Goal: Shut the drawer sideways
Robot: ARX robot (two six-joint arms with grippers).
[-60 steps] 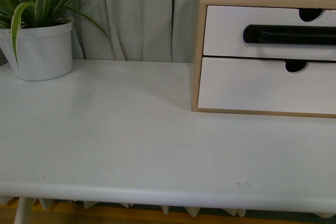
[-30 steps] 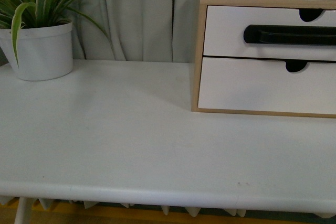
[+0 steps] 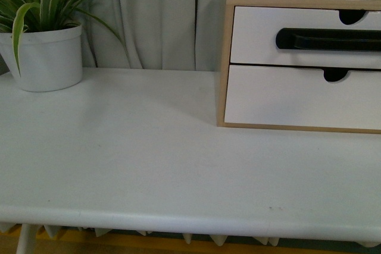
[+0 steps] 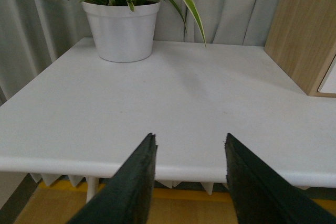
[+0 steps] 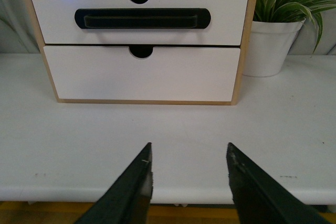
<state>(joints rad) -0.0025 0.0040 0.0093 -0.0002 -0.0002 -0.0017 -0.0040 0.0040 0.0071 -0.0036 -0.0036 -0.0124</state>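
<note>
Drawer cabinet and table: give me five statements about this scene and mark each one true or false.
1. The drawer with the black bar handle sits above the plain drawer front. True.
2. The right gripper is clamped on the handle. False: its jaws stand open and empty at the table's near edge, away from the cabinet.
3. A potted plant stands on the table. True; the right wrist view shows a second one beside the cabinet.
4. The left gripper holds a cloth. False: its jaws are open with nothing between them.
5. The handled drawer hangs far out of the cabinet. False: its front looks about level with the frame.
</note>
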